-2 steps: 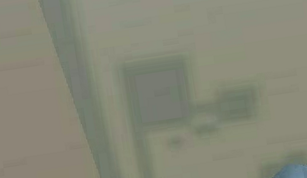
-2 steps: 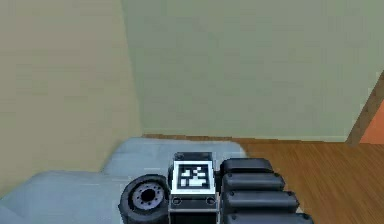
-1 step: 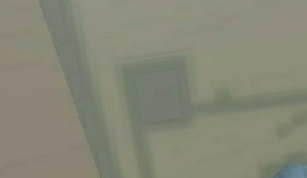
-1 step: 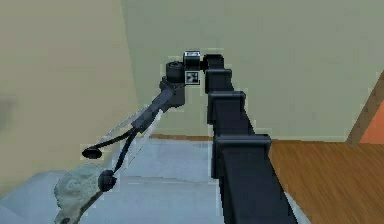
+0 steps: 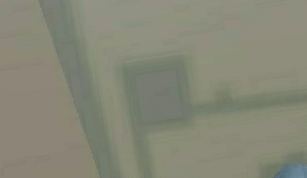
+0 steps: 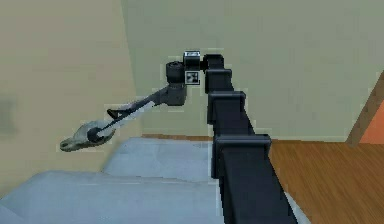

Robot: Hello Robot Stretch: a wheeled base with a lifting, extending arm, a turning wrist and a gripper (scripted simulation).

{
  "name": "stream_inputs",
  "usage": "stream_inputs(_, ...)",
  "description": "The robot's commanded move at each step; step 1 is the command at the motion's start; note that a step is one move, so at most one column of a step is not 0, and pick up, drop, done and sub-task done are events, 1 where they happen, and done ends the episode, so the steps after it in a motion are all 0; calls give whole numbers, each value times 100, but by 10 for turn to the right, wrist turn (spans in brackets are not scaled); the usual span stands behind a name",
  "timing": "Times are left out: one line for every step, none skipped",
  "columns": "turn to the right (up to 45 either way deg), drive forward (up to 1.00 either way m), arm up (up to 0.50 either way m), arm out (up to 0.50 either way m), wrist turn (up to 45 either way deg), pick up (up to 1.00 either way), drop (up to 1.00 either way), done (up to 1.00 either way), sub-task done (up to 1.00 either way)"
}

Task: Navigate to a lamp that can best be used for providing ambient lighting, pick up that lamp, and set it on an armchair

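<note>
Pale cushioned seat [image 6: 150, 165] lies near the gripper [image 6: 80, 137] — whether it holds anything, I can't tell. A lamp's probably light, fragile — take its stem.

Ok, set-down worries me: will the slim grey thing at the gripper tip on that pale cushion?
Probably tippy: the slim grey thing is long, thin, with a bulbous end. The pale cushion looks soft, so likely unsteady footing.

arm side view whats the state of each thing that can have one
dark square-bar arm, extended far out
jaws, pointing lower left; cannot tell whether they hold anything
pale blue-grey cushioned seat, standing on the brown wood floor, partly hidden by the arm
</note>
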Motion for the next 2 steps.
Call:
stream_inputs(0, 0, 0, 0, 450, 0, 0, 0, 0)
stream_inputs(0, 0, 0, 0, 240, 0, 0, 0, 0)
